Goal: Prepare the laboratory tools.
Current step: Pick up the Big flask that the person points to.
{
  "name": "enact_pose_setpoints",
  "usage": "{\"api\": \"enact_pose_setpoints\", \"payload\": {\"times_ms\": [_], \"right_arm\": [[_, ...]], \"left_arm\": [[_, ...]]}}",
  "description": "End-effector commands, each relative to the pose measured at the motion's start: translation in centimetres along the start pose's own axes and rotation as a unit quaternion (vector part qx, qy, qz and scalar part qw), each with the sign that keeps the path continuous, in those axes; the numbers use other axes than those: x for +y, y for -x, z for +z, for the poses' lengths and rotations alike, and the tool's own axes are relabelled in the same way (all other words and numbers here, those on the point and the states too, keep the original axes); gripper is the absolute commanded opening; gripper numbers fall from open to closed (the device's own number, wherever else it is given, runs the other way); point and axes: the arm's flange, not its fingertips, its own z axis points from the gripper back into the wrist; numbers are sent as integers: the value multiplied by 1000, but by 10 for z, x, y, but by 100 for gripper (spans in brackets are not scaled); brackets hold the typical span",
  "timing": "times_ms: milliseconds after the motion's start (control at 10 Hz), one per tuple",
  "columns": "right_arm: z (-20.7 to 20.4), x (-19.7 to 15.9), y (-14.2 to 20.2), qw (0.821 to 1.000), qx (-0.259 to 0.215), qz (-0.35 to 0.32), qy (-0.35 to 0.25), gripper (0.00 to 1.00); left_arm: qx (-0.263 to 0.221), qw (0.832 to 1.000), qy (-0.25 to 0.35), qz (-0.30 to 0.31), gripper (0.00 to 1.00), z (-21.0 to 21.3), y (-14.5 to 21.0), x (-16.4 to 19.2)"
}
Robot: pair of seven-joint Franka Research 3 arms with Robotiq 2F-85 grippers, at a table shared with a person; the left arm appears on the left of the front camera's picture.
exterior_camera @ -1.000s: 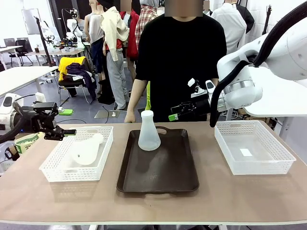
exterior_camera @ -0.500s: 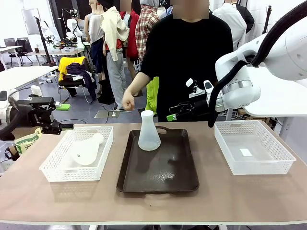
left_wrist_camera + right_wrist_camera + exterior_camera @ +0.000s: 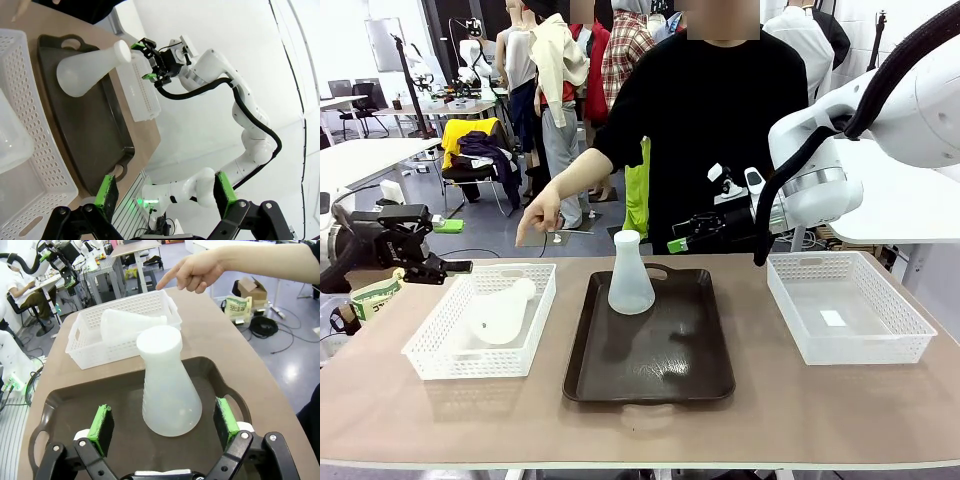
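One frosted-white flask (image 3: 631, 275) stands upright at the far end of the dark brown tray (image 3: 650, 375). The other flask (image 3: 500, 312) lies on its side in the left white basket (image 3: 428, 352). My right gripper (image 3: 686, 236) hovers open just behind and to the right of the upright flask (image 3: 167, 385), whose base sits between the green pads (image 3: 101, 426) in the right wrist view. Off the table's left edge, my left gripper (image 3: 453, 246) is open and empty, apart from the basket. A person's hand (image 3: 535, 222) points down toward the left basket.
An empty white mesh basket (image 3: 850, 345) stands at the right of the table. The person stands at the far side behind the tray. A small bag (image 3: 372, 297) sits off the left table edge beneath my left arm.
The person's hand has swung out to the left and lowered, now pointing over the left basket. My left gripper drew back slightly to the left. Both flasks stayed still.
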Motion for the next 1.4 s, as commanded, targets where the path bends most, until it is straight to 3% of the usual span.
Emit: {"api": "enact_pose_setpoints", "payload": {"times_ms": [0,400,600,800,1000,1200,1300], "right_arm": [[-3,-2,0,1000,1,3,1,100],[-3,-2,0,1000,1,3,1,100],[-3,-2,0,1000,1,3,1,100],[-3,-2,0,1000,1,3,1,100],[-3,-2,0,1000,1,3,1,100],[-3,-2,0,1000,1,3,1,100],[-3,-2,0,1000,1,3,1,100]], "left_arm": [[0,1000,0,-6,100,0,-4,-3],[0,1000,0,-3,100,0,-2,-2],[7,999,-35,-17,100,-6,-3,-12],[7,990,-129,-60,100,-6,-16,-31],[32,966,-228,-118,100,-19,-42,-48],[90,905,-380,-170,100,-49,-83,-55],[127,876,-424,-191,100,-66,-93,-59]]}}
